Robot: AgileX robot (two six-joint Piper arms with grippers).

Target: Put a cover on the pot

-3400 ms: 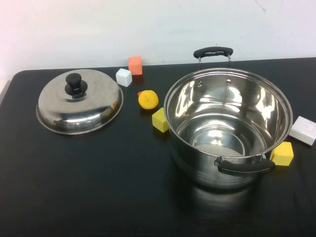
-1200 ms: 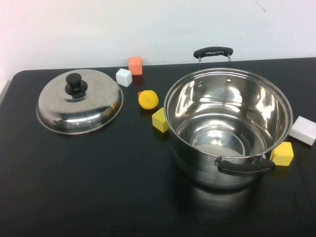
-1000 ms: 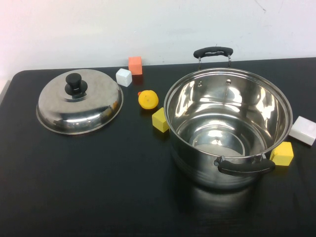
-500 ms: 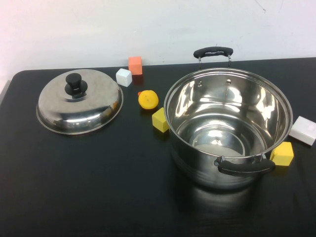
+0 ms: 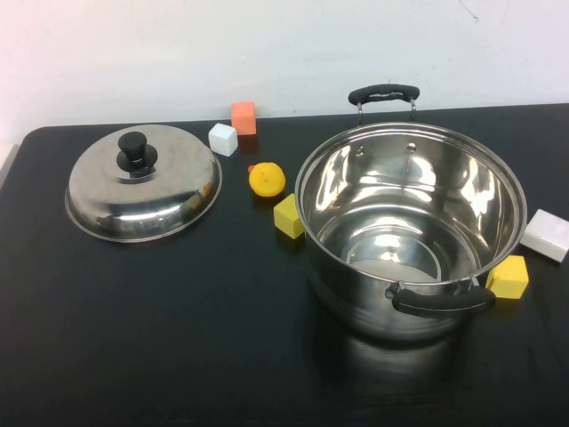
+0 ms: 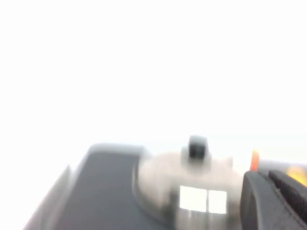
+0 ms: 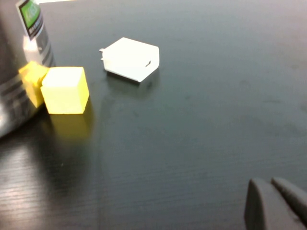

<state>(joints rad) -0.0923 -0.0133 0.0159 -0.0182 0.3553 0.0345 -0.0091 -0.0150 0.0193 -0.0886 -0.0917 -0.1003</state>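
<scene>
The large steel pot [image 5: 409,191] stands open and empty at the right of the black table, with one black handle at the back and one at the front. Its domed steel lid [image 5: 169,191] with a black knob [image 5: 135,151] lies flat on the table at the left, apart from the pot. Neither gripper shows in the high view. In the left wrist view my left gripper [image 6: 266,173] is shut and empty, with the blurred lid [image 6: 163,177] ahead of it. In the right wrist view my right gripper [image 7: 269,181] is shut and empty, low over the table well away from the pot.
Small things lie around the pot: an orange block [image 5: 244,116], a white block [image 5: 223,139], a yellow round toy [image 5: 267,179], a yellow block [image 5: 288,215] at its left, another yellow block [image 5: 508,277] touching its right side and a white plug [image 5: 545,235].
</scene>
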